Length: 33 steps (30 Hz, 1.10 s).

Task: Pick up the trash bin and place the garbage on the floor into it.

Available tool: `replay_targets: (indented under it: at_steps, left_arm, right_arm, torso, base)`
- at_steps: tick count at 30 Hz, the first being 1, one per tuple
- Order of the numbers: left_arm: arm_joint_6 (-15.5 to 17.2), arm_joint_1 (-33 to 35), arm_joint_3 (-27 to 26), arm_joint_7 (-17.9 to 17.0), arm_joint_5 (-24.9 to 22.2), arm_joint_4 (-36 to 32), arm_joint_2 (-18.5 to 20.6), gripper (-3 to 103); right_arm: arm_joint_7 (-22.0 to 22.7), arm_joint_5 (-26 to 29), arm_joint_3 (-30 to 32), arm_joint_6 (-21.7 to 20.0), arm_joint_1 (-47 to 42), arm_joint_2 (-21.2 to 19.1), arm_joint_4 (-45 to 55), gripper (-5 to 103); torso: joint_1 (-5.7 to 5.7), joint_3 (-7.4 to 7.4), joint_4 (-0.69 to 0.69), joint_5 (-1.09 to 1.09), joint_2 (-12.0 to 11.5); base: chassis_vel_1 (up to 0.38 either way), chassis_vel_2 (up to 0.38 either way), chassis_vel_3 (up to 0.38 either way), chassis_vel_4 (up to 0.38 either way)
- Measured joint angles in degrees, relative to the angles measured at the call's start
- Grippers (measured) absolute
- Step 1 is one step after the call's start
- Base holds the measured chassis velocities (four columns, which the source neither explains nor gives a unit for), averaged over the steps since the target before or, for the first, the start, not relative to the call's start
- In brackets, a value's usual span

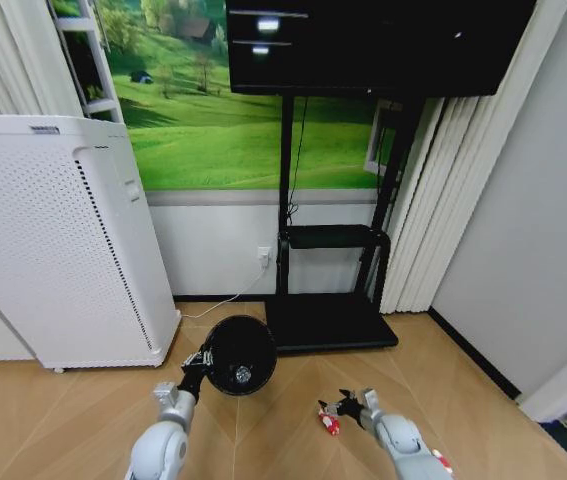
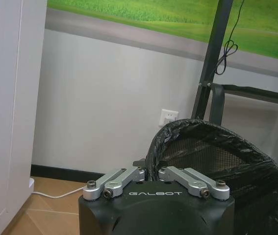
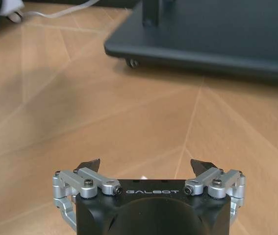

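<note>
The trash bin (image 1: 238, 352), black and round with a black liner, stands tilted in the head view with its mouth facing me. A small pale item lies at its bottom. My left gripper (image 1: 199, 361) is shut on the bin's near rim. In the left wrist view the fingers (image 2: 129, 175) pinch the liner edge of the trash bin (image 2: 217, 156). A red-and-white piece of garbage (image 1: 329, 421) lies on the floor just beside my right gripper (image 1: 344, 405), which hangs open low over the wood (image 3: 146, 169). Another red-and-white piece (image 1: 441, 462) shows by the right forearm.
A tall white perforated appliance (image 1: 53, 240) stands at the left. The black TV stand's base (image 1: 328, 325) lies just behind the bin, with castors (image 3: 134, 62) near the right gripper. A white cable (image 1: 218, 305) runs along the wall. Curtains (image 1: 433, 200) hang on the right.
</note>
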Motion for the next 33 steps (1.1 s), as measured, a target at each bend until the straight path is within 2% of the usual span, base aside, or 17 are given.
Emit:
replay_targets:
  at_steps: [14,21,22,24,27,28,30,33]
  left_arm:
    - [0.1,-2.6,-0.4,0.1,-1.1,0.9,-0.2,7]
    - [0.1,-3.4,-0.2,0.1,-1.4,1.4,-0.1,7]
    - [0.1,-3.6,-0.2,0.1,-1.5,1.5,-0.1,7]
    - [0.2,-3.7,-0.2,0.1,-1.7,1.5,0.0,7]
    - [0.2,-4.1,-0.2,0.1,-2.1,1.8,0.3,7]
    - [0.2,-4.1,-0.2,0.1,-2.1,1.8,0.3,7]
    - [0.3,-4.7,0.0,0.2,-2.4,2.1,0.5,7]
    - [0.3,-5.1,0.1,0.2,-2.4,2.5,0.5,7]
  right_arm:
    - [1.7,-0.4,-0.1,-0.3,1.4,1.8,-7.5,100]
    - [3.9,-0.6,-0.2,2.6,3.1,3.0,-11.4,100]
    - [4.1,-1.1,-0.2,3.0,3.5,3.2,-12.1,103]
    - [4.6,-2.5,0.0,3.6,3.9,3.4,-12.9,99]
    - [5.7,-4.3,0.3,4.2,4.3,3.8,-13.9,86]
    - [5.7,-4.3,0.3,4.2,4.3,3.8,-13.9,86]
    - [5.9,-5.5,0.5,4.2,3.9,3.8,-13.9,76]
    - [5.8,-6.0,0.7,4.5,3.5,3.8,-13.8,71]
  torso:
    - [0.00,0.01,-0.01,0.00,0.0]
    - [0.01,0.01,-0.01,0.00,0.0]
    - [0.01,0.00,0.00,0.00,0.0]
    - [0.01,0.01,0.00,0.00,0.0]
    - [0.01,0.01,0.00,0.00,0.0]
    - [0.01,0.01,0.00,0.00,0.0]
    - [0.01,0.00,0.00,0.00,0.0]
    - [0.01,0.01,0.00,0.01,0.0]
  base:
    - [0.000,0.000,0.000,0.000]
    - [0.000,0.000,0.000,0.000]
    - [0.000,0.000,0.000,0.000]
    - [0.000,0.000,0.000,0.000]
    - [0.000,0.000,0.000,0.000]
    - [0.000,0.000,0.000,0.000]
    - [0.000,0.000,0.000,0.000]
    - [0.000,0.000,0.000,0.000]
